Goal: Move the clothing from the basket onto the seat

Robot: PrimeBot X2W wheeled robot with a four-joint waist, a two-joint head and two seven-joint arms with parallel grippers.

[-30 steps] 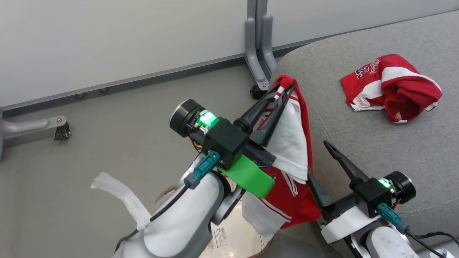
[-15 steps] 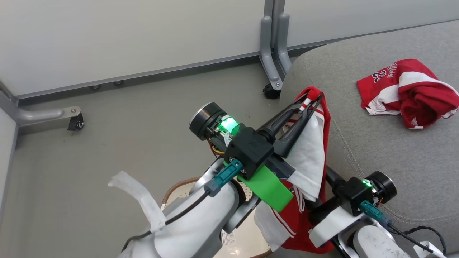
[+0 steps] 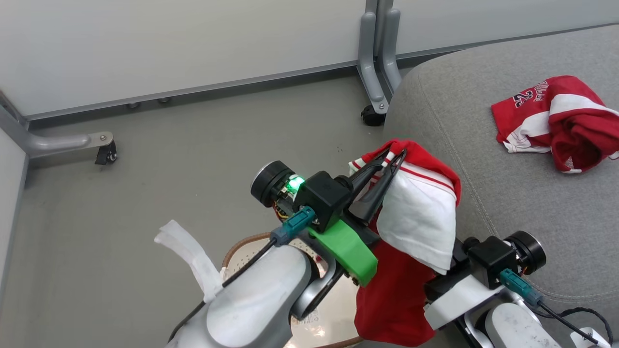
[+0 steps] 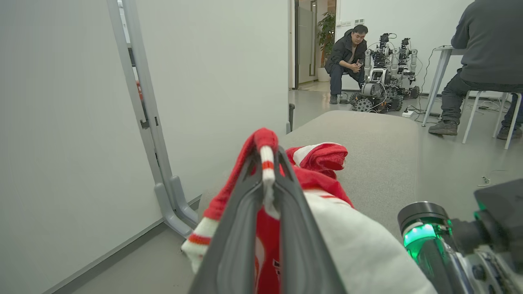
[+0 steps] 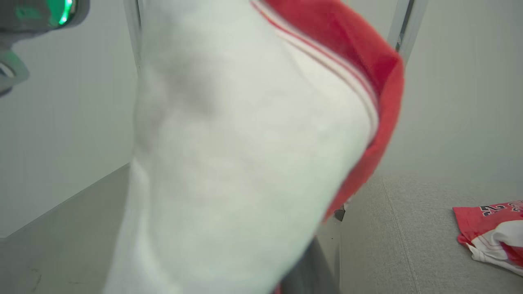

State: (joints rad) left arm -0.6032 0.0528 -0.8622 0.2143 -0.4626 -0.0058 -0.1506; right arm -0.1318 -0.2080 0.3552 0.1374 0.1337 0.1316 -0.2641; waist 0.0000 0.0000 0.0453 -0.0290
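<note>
Head view: one garment [image 3: 556, 121] lies on the seat [image 3: 508, 203]. Left end effector [image 3: 394, 155] clamps the second garment [image 3: 420, 217] at the seat's edge; right end effector [image 3: 442, 285] closed.

Right gripper [image 3: 457, 258], wide open second ago, now shut, moves in under hanging garment [image 3: 416, 217]. White panel of hanging garment now drapes over its fingers, hiding them.
</note>
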